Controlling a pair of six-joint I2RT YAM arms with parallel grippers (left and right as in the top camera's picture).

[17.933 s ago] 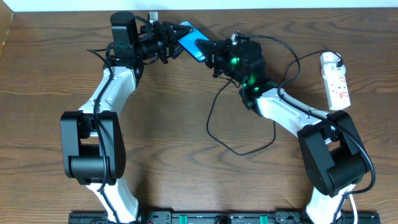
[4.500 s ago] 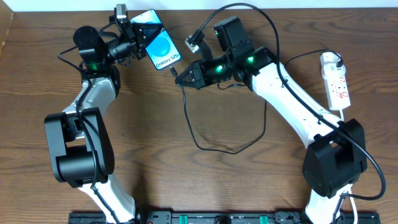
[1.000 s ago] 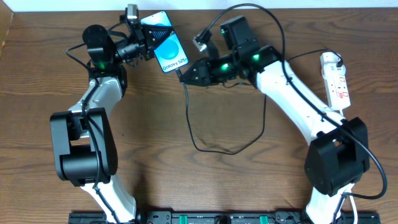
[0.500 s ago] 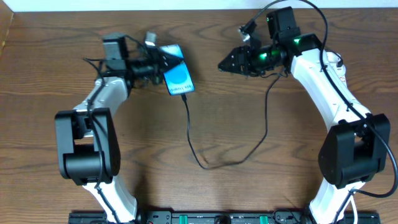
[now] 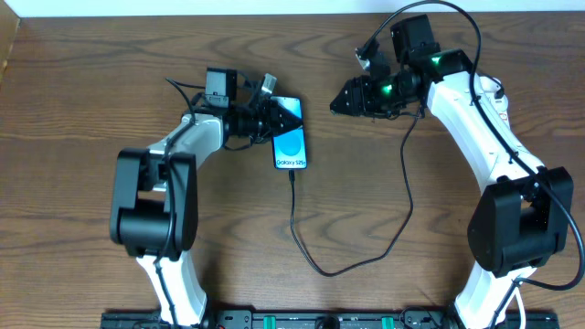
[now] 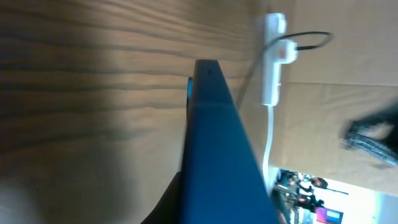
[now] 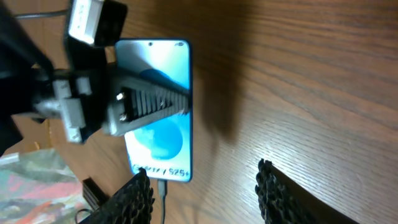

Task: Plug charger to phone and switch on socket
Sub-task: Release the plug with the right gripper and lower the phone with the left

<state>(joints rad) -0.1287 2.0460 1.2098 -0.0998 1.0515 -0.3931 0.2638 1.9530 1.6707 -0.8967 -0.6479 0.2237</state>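
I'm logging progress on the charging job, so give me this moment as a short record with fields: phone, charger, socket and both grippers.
phone: screen up, lit blue, gripped near its top end
charger: small plug at the phone's bottom edge, looks inserted; cable loops across the table
socket: mostly hidden behind the right arm from overhead; switch state unreadable
left gripper: shut on phone
right gripper: open, empty, apart from phone
likely next: socket switch

One phone (image 5: 290, 144), one charger (image 5: 302, 247), one socket (image 6: 272, 74), and two hands: left hand (image 5: 279, 119) and right hand (image 5: 338, 100).
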